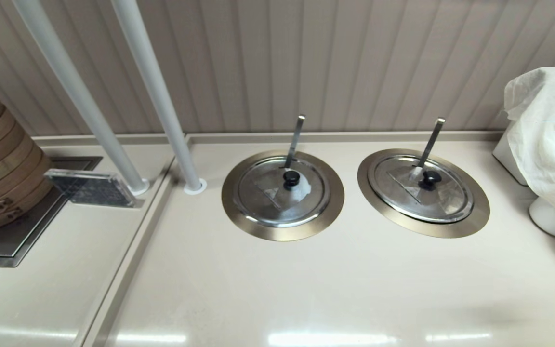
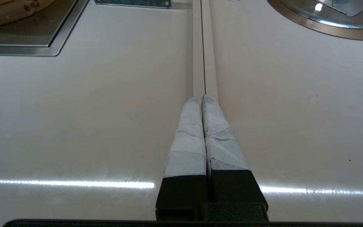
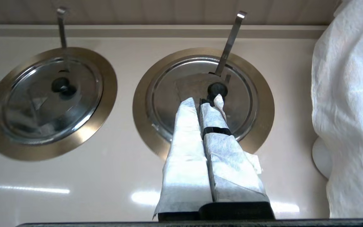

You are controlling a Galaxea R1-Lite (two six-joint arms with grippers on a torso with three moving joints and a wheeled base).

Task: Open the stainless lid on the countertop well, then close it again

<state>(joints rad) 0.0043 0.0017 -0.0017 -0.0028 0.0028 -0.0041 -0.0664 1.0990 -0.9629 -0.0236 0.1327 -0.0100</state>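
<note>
Stainless lid (image 1: 423, 188) lies flat and closed over the countertop well (image 1: 475, 219), on my right side of the counter (image 1: 277, 289), its black knob (image 1: 430, 179) beside the upright utensil handle (image 1: 431, 142). My right gripper (image 3: 204, 101) hovers before that knob, jaws pressed together on nothing. My left gripper (image 2: 199, 98) rests apart over the counter seam (image 2: 203, 47), jaws together too.
</note>
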